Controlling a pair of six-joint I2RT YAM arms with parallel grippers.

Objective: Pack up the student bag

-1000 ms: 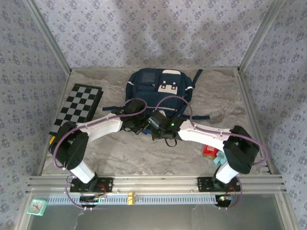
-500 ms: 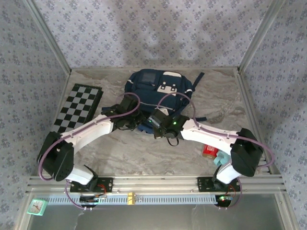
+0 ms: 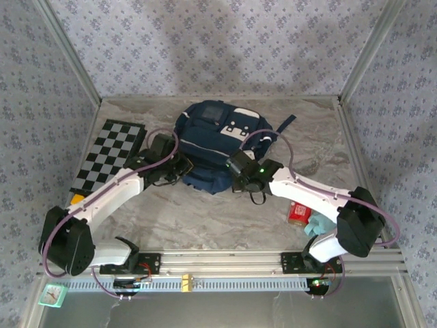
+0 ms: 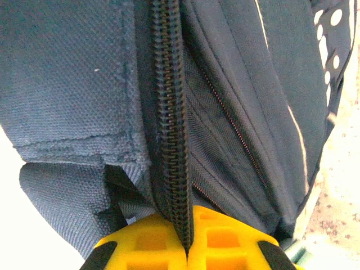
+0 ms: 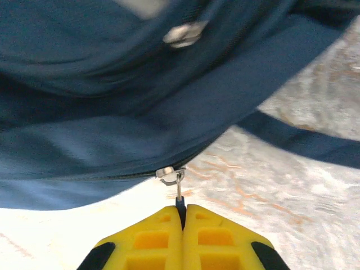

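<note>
The student bag point(image 3: 217, 140) lies in the middle of the table, navy with white patches, its near edge facing the arms. My left gripper point(image 3: 181, 168) is at the bag's near left corner. In the left wrist view its yellow fingers point(image 4: 147, 242) are shut on the black zipper edge point(image 4: 170, 135) of the bag. My right gripper point(image 3: 237, 172) is at the near right side. Its yellow fingers point(image 5: 151, 239) are shut on the zipper pull point(image 5: 179, 194), which hangs from a metal slider point(image 5: 169, 173) on the bag's seam.
A folded chessboard point(image 3: 109, 154) lies at the left of the table. A red box point(image 3: 298, 215) and a teal item point(image 3: 316, 225) sit near the right arm's base. A dark strap point(image 3: 285, 124) trails off the bag to the right.
The two grippers have moved apart, left one leftward and right one rightward along the bag's near edge. The bag has turned slightly and its near edge has stretched wider.
</note>
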